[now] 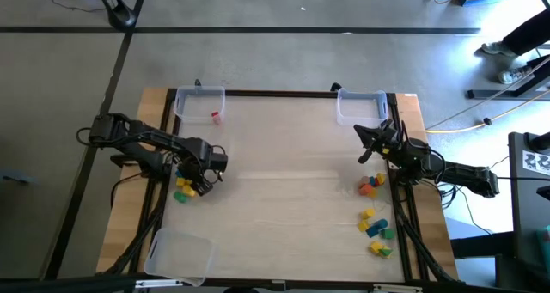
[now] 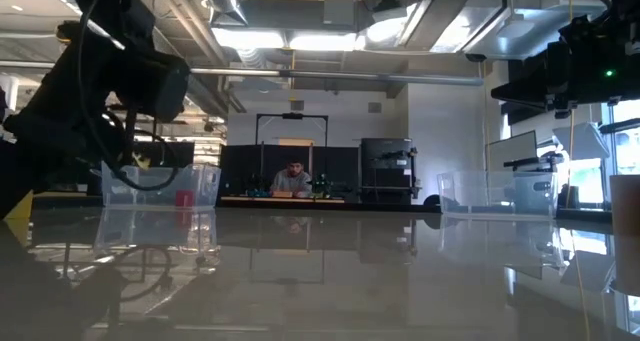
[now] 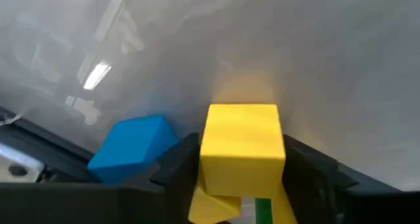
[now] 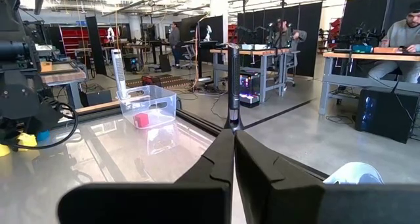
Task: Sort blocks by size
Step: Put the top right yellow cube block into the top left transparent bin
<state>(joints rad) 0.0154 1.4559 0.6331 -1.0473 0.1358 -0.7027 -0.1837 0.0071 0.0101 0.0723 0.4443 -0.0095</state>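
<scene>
Yellow block point(image 3: 241, 142) between jaws, blue block point(image 3: 131, 148) just beside.

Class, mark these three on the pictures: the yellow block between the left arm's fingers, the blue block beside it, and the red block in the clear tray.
yellow block point(image 3: 241, 142): left wrist view, its front face.
blue block point(image 3: 131, 148): left wrist view, its top face.
red block point(image 4: 141, 120): right wrist view, its visible side, inside the clear tray point(image 4: 164, 96).

Light came from long ceiling fixtures point(image 2: 300, 36), blown out to white in the low view. Below them the table point(image 2: 330, 281) acted as a dim mirror, carrying soft reflections, and the arm nearest the lens was a blurred, backlit silhouette. From above, the table was evenly lit with faint shadows. In the left wrist view, the yellow block point(image 3: 241, 145) looked soft-edged, with a pale glare streak beyond it.
</scene>
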